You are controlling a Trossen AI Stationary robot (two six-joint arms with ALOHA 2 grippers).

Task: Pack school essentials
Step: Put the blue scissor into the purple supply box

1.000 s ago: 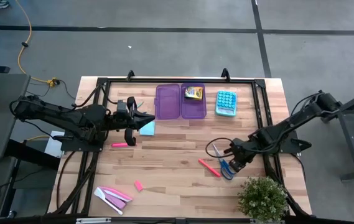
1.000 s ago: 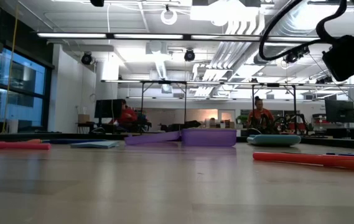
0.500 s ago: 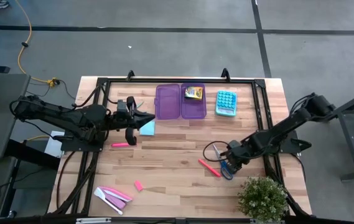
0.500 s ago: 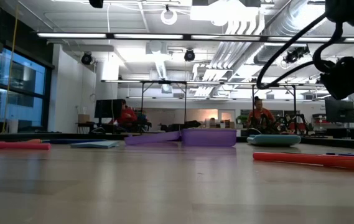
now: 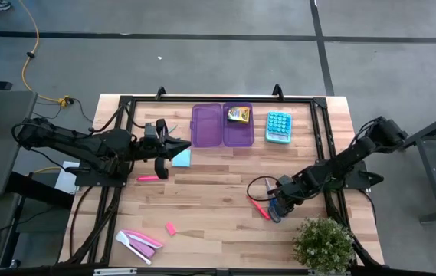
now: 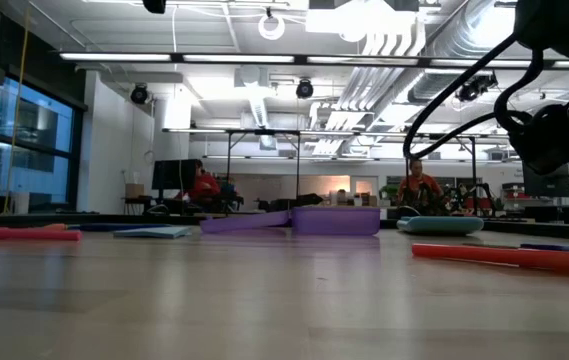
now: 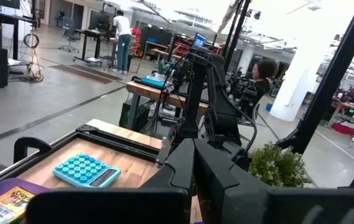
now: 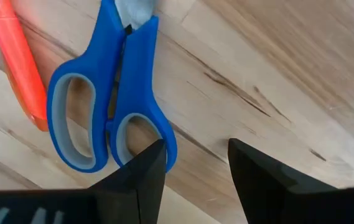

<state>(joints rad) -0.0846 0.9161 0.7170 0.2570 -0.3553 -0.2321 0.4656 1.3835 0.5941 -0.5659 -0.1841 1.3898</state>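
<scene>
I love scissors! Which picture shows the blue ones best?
The right wrist view: the blue-handled scissors fill it, both finger loops clear, just beyond the right tool. The high view shows only a blue speck under that tool. The low and left wrist views do not show them.

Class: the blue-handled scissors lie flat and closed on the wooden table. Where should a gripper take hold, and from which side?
Probably across the blue-handled scissors at their paired handle loops, coming straight down. They lie flat, closed; the right gripper is already beside the loops, fingers open.

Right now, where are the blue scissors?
In the high view the scissors lie on the table's right side, under the right gripper, beside a pink marker and near the plant.
</scene>
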